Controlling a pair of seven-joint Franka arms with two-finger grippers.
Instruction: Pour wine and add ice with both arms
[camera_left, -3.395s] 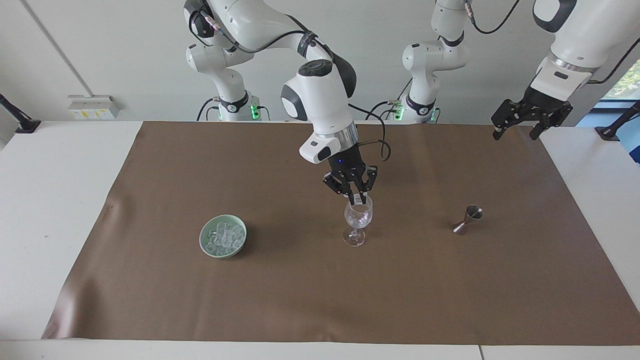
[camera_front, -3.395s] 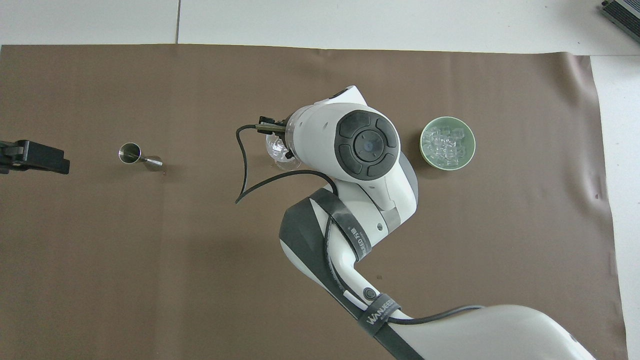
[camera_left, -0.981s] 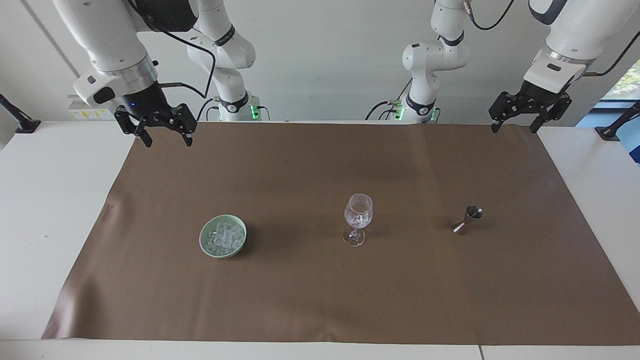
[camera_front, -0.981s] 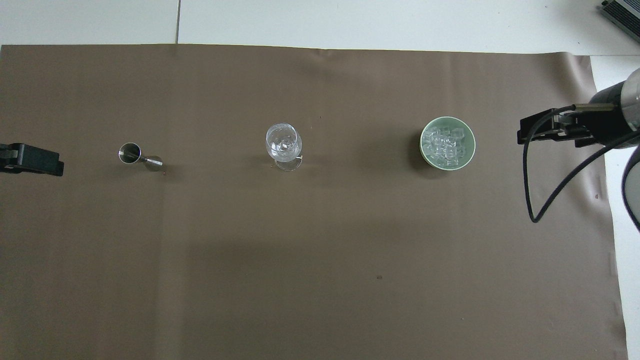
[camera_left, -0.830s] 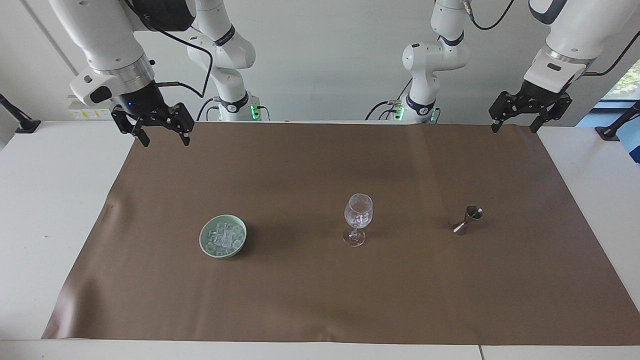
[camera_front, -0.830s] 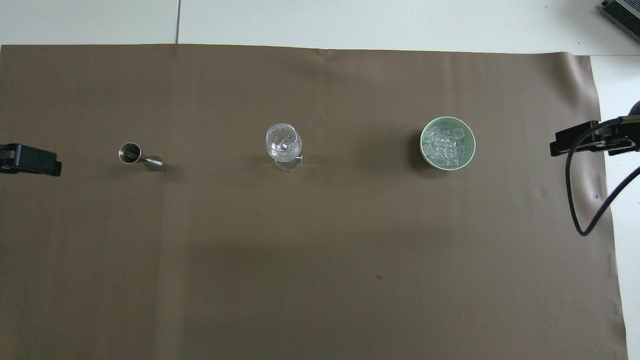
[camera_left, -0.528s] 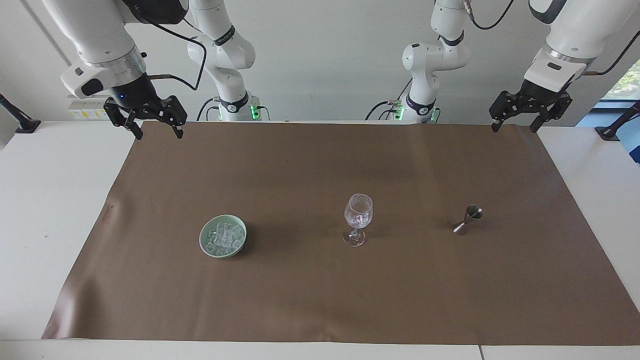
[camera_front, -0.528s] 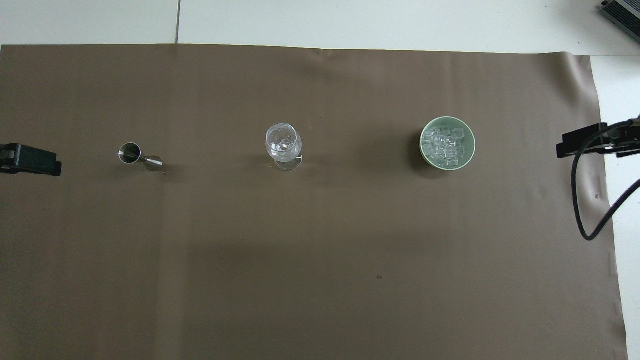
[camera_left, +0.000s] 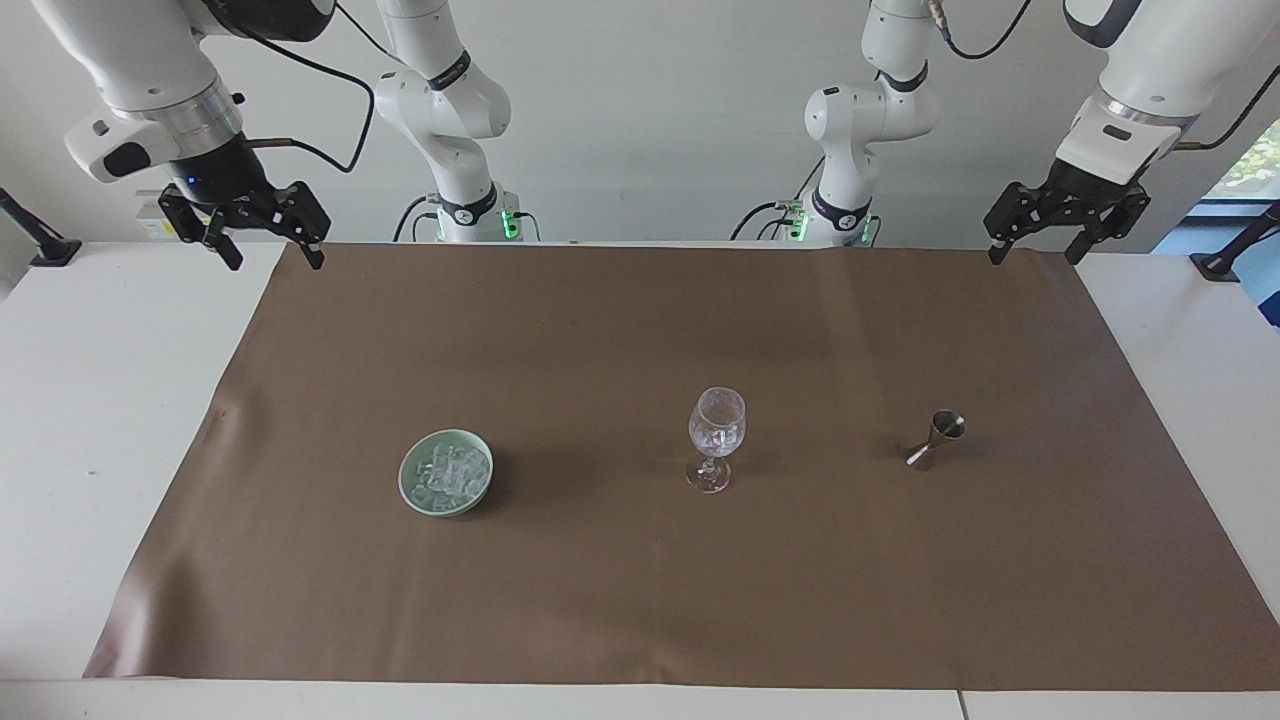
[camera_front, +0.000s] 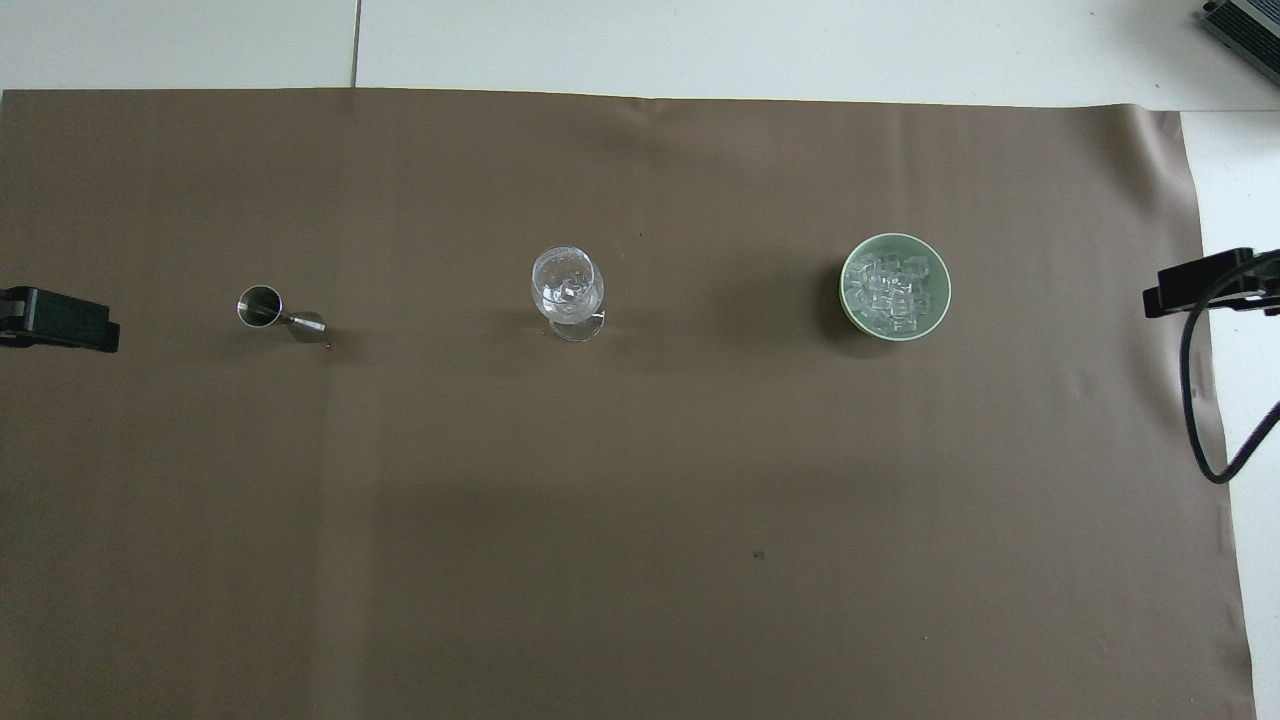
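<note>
From the facing view, both arms are raised at the robots' end of the surface (camera_left: 60, 420). The right arm slants down from the upper corner, its wrist tilted, and the right pincer (camera_left: 267, 256) hangs in the air over the corner of the brown mat (camera_left: 640, 600), its two fingers spread apart and holding nothing. The left arm comes down the same way at its own end, and the left pincer (camera_left: 1033, 256) hangs over the mat's other corner, fingers likewise spread and empty. On the mat stand three things in a row: one green bowl (camera_left: 446, 497) toward the right arm's end, one stemmed wine glass (camera_left: 716, 438) in the middle, one metal jigger (camera_left: 934, 440) toward the left arm's end. The ice (camera_left: 448, 474) lies piled in the bowl; its cubes are too many and too clear to count. A few cubes glint inside the glass.

From overhead, only the tip of each arm shows: the left pincer (camera_front: 58, 320) at one edge, the right pincer (camera_front: 1210, 283) with one black cable (camera_front: 1195, 400) looping below it. The jigger (camera_front: 280, 313), glass (camera_front: 567, 293) and bowl (camera_front: 848, 300) are upright and well apart, the ice (camera_front: 893, 285) filling the bowl.
</note>
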